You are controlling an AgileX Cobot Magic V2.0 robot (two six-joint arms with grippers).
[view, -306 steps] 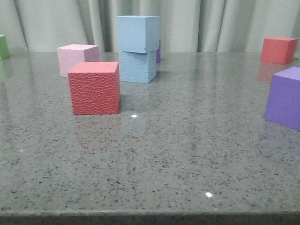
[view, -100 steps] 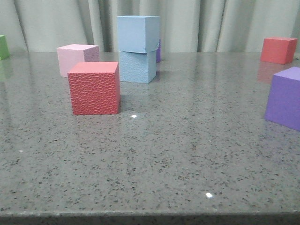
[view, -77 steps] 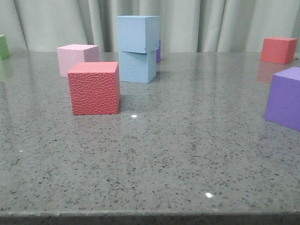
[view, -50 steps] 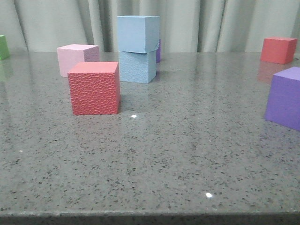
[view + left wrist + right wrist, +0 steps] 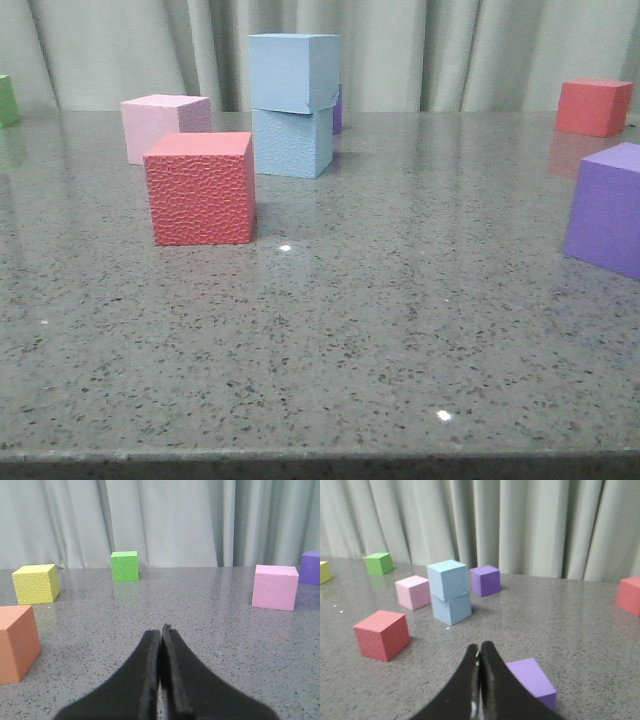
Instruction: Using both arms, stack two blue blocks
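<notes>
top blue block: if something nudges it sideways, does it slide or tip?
The top blue block would probably slide first: its faces look smooth, and it sits flat on the pebbled block. It already overhangs slightly and sits twisted, so a push toward that edge could tip it off. It looks like foam, so likely light and easy to move.

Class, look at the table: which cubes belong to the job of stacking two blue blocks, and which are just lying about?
Part of the job:
- smooth blue block, resting on top
- pebbled blue block, beneath it

Just lying about:
- red pebbled cube
- pink cube
- near purple cube
- far red cube
- green cube
- yellow cube
- orange cube
</notes>
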